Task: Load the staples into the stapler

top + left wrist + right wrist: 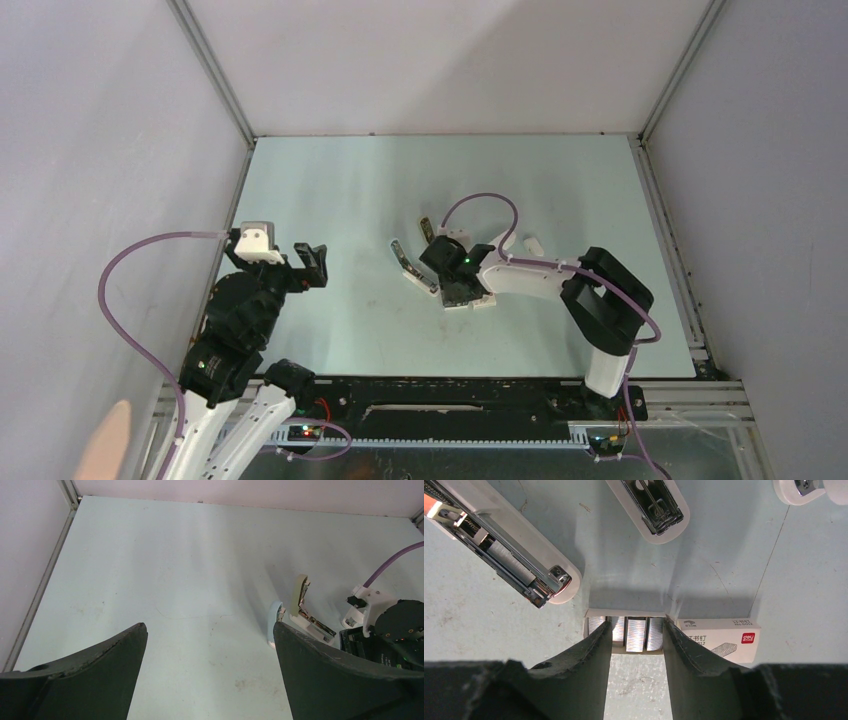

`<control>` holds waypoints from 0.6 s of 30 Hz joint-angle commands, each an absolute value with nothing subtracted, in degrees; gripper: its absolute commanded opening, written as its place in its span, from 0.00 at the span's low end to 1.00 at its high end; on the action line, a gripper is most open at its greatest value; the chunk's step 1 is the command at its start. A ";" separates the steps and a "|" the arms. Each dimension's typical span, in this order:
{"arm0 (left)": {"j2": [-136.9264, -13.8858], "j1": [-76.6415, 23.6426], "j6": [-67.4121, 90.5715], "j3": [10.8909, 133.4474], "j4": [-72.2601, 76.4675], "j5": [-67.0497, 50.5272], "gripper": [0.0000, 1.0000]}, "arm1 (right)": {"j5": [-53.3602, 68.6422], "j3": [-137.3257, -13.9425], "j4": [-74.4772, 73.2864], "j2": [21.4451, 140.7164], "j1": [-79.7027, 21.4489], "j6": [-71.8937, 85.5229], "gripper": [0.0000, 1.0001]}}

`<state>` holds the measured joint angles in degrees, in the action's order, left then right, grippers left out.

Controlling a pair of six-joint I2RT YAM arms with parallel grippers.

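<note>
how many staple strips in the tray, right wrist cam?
4. Three staple strips sit side by side between the fingers of the right gripper; one lies at the tray's left end, partly behind a finger. More may be hidden.

The left gripper (210, 630) has its two dark fingers (95, 665) wide apart above the pale table (175, 555), with nothing between them. To the right lies the stapler (300, 610), opened, its beige arm tilted up. Just beside it are the right arm (400, 625) and a purple cable (395, 562).
</note>
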<state>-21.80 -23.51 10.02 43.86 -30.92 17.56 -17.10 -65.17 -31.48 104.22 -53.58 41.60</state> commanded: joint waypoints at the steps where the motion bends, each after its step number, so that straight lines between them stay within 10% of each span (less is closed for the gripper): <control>1: -22.23 -23.73 9.58 43.90 -28.69 16.94 1.00 | -17.13 -63.12 -30.50 104.20 -52.91 42.36 0.43; 18: -22.13 -23.73 9.58 43.93 -28.77 16.78 1.00 | -9.83 -55.76 -22.11 97.26 -49.83 41.25 0.29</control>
<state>-21.82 -23.51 10.02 43.86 -30.92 17.56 -13.45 -58.72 -24.97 99.63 -51.03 41.58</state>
